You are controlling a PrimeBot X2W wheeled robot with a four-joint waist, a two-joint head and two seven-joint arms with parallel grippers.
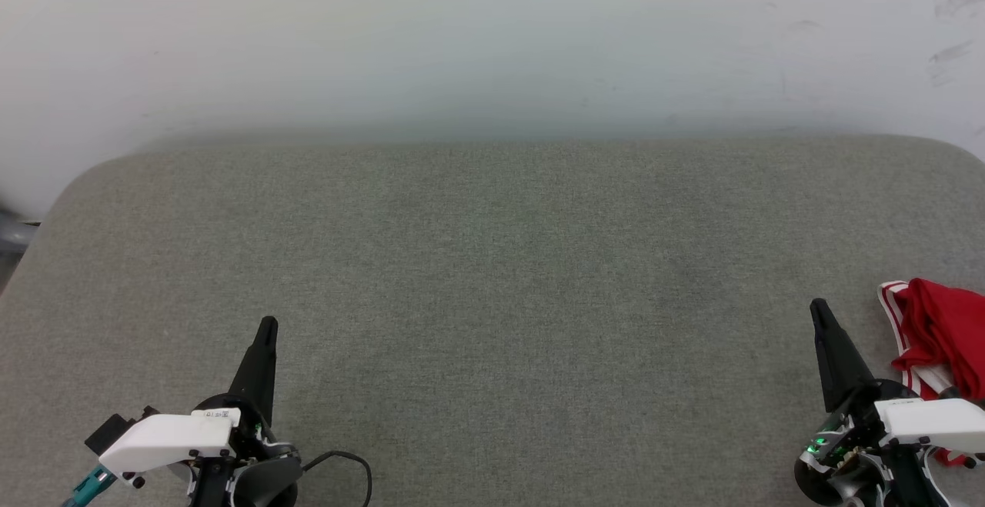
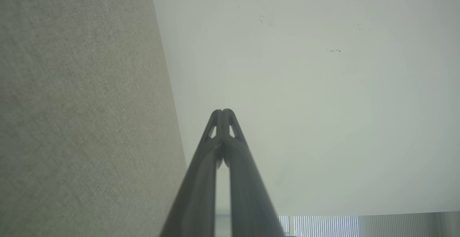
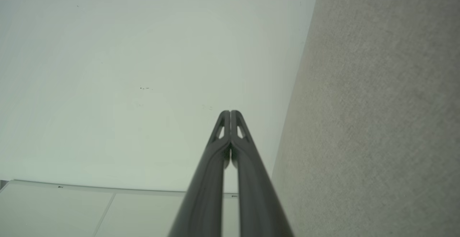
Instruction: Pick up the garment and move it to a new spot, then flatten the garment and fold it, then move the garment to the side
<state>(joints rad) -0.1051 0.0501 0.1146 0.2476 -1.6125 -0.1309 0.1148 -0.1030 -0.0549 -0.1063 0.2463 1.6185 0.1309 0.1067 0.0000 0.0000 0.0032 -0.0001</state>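
We count one garment (image 1: 943, 330), bunched at the right edge of the grey padded surface (image 1: 492, 299), just beside our right gripper (image 1: 817, 307). It and our left gripper (image 1: 267, 326), two in all, have fingers pressed together, empty.

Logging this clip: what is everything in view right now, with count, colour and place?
table: one, grey fabric top, across the head view
wall: one, pale, behind the table
shirt: one, red with white striped trim, bunched at the table's far right
cable: one, black, looping at the lower left
left gripper: one, dark fingers, lower left, jaws shut, holding nothing
right gripper: one, dark fingers, lower right beside the shirt, jaws shut, holding nothing
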